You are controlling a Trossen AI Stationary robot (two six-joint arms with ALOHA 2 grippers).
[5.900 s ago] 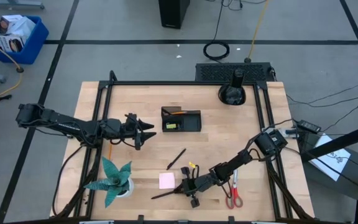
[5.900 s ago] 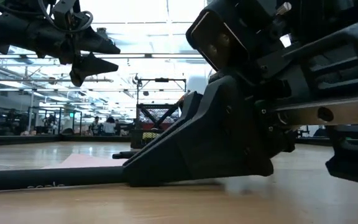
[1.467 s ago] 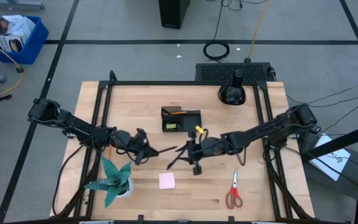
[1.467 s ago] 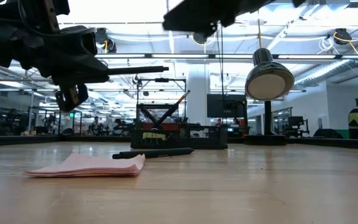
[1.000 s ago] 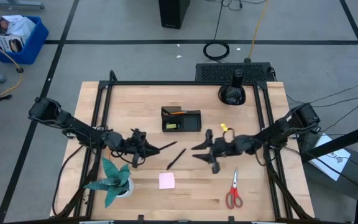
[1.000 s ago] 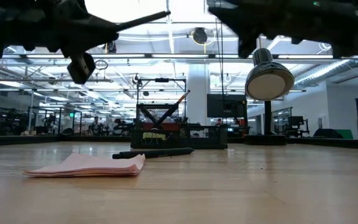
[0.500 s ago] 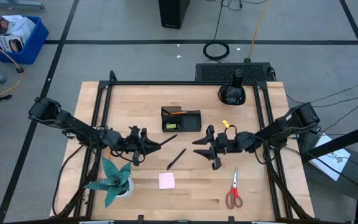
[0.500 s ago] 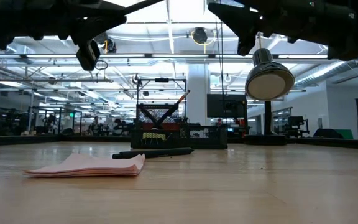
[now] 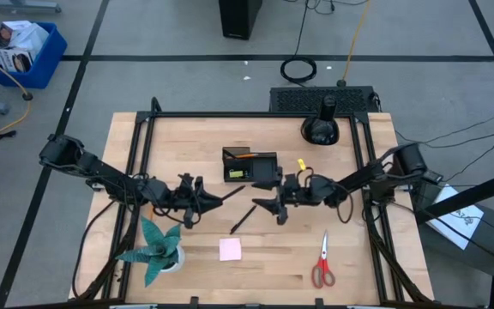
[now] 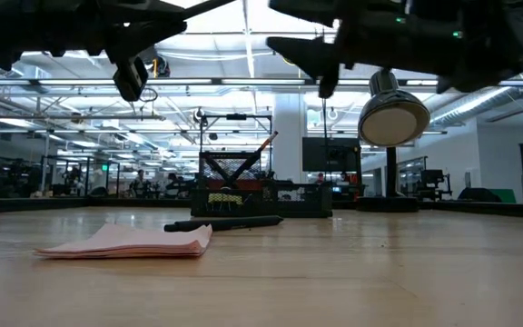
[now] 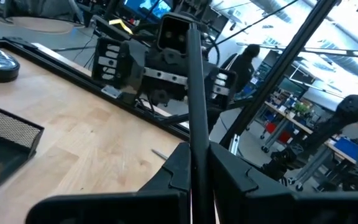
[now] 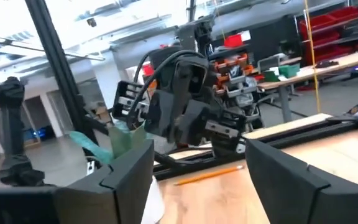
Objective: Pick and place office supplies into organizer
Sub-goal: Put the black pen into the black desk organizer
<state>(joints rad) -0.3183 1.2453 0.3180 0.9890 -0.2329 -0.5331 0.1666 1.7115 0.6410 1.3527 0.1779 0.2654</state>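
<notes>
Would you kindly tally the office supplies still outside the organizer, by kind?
Black pens: 2 (held pen in the left gripper, loose pen on the table)
Red-handled scissors: 1
Pink sticky-note pad: 1
Orange pencil: 1
Total: 5
The right gripper hovers open, empty.

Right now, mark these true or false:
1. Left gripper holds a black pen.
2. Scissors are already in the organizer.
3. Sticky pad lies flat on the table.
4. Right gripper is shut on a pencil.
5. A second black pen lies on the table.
1. True: the left gripper is shut on a black pen.
2. False: the scissors lie on the table, apart from the organizer.
3. True: the sticky pad lies flat.
4. False: the right gripper is open and holds nothing.
5. True: the second black pen lies between both grippers.
</notes>
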